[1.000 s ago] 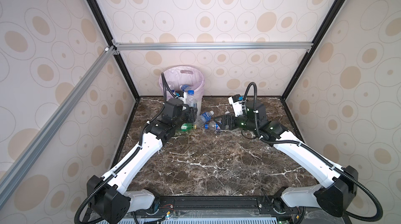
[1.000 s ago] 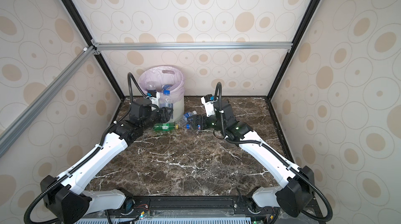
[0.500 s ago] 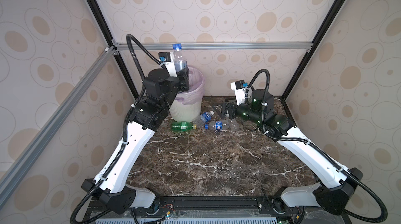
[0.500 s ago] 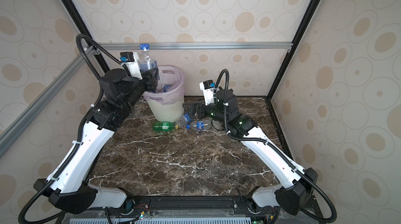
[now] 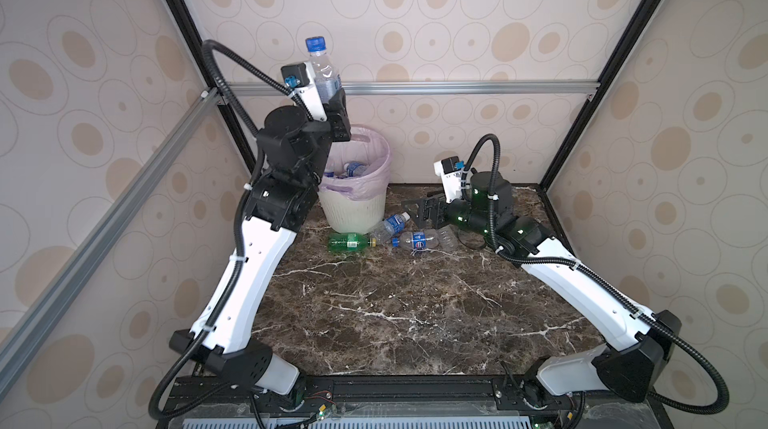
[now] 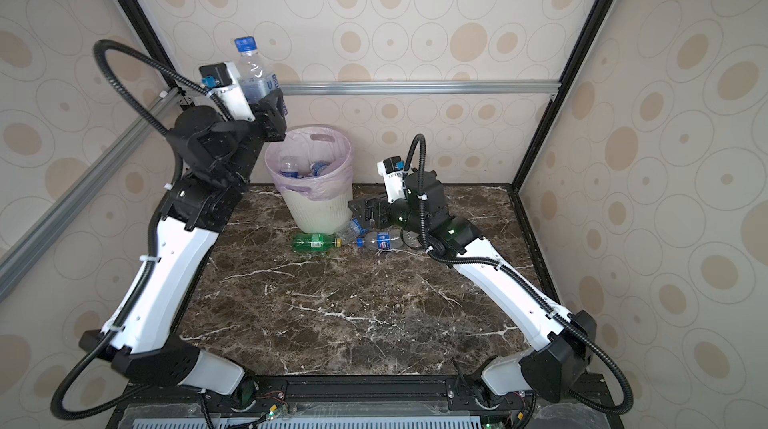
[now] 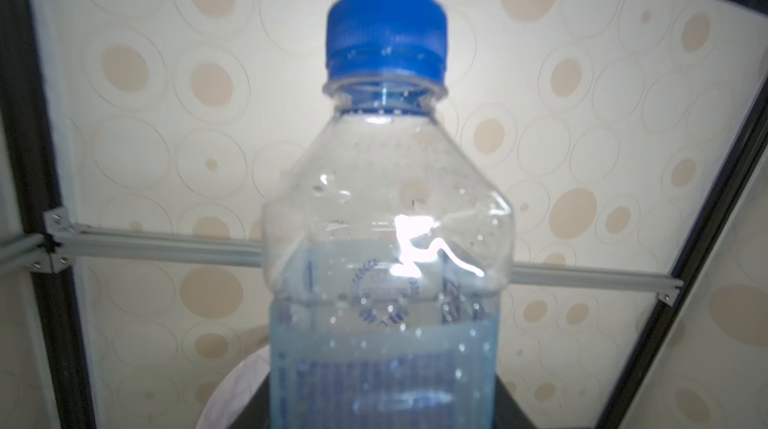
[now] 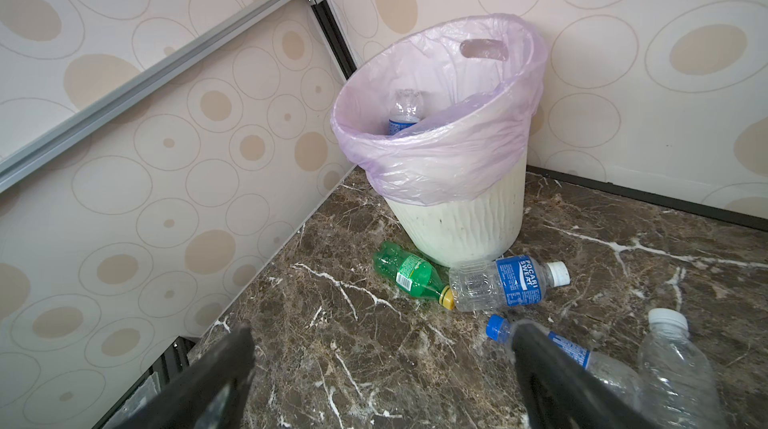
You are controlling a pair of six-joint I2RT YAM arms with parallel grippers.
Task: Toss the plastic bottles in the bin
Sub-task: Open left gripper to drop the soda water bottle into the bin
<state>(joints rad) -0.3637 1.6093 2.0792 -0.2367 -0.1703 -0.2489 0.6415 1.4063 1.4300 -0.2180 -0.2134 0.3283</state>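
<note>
My left gripper (image 5: 332,102) is shut on a clear plastic bottle (image 5: 322,69) with a blue cap and label (image 7: 386,240). It holds the bottle upright, high over the left rim of the bin (image 5: 357,206). The white ribbed bin (image 8: 465,223) has a pink liner and several bottles inside (image 6: 305,167). On the table by the bin's foot lie a green bottle (image 8: 409,273), a white-capped blue-label bottle (image 8: 503,283), a blue-capped bottle (image 8: 496,327) and a clear white-capped one (image 8: 673,368). My right gripper (image 8: 382,335) is held open and empty high over the table.
An aluminium rail (image 5: 457,88) crosses the back wall at the height of the held bottle. A second rail (image 5: 104,219) slants along the left wall. Patterned walls close in the marble table (image 5: 415,314) on three sides; the bin stands in the back left corner.
My left arm has lifted the bottle from beside the bin to high above its rim. My right gripper has risen and drawn back a little from the lying bottles, still open.
</note>
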